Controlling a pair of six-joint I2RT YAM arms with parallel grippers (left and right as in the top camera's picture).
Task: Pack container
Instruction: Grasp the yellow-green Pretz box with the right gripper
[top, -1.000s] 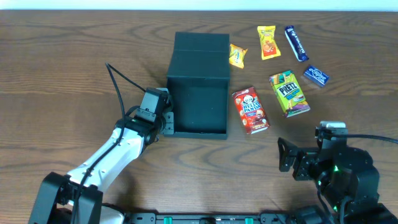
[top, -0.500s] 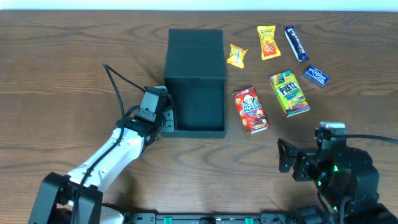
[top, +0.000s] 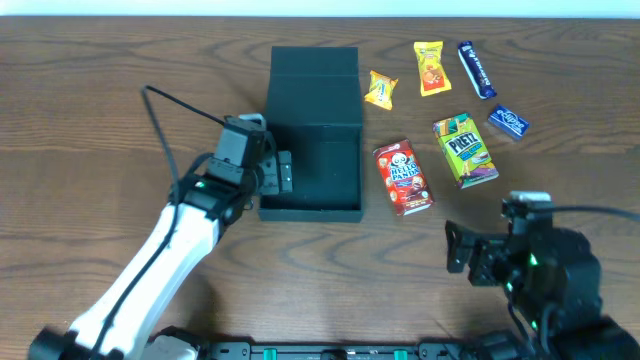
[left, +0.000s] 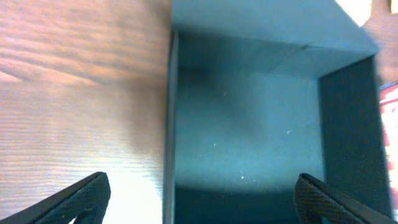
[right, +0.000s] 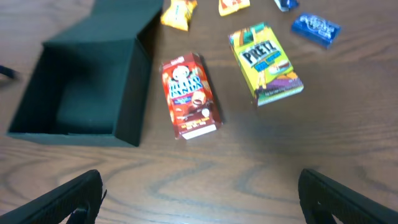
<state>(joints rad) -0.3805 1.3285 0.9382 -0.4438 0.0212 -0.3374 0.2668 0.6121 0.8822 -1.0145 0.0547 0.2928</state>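
Note:
The container (top: 313, 140) is a dark square box standing open in the middle of the table, its flap lid (top: 315, 62) laid back on the far side. Its bare inside (left: 249, 124) fills the left wrist view. My left gripper (top: 275, 174) is open and straddles the box's left wall (left: 169, 124), one finger (left: 87, 196) over the table and the other (left: 326, 199) over the box's inside. It holds nothing. My right gripper (top: 453, 250) hovers open over bare wood at the front right, below the snacks.
To the right of the box lie a red Hello Panda box (top: 402, 177), a green Pretz box (top: 465, 150), a yellow packet (top: 381, 89), an orange-yellow candy (top: 431, 67), a blue bar (top: 476, 69) and a small blue packet (top: 508, 122).
My left gripper has gone from shut on the box's left wall to open, but it is still at that wall. The box slid slightly left. The right arm barely moved.

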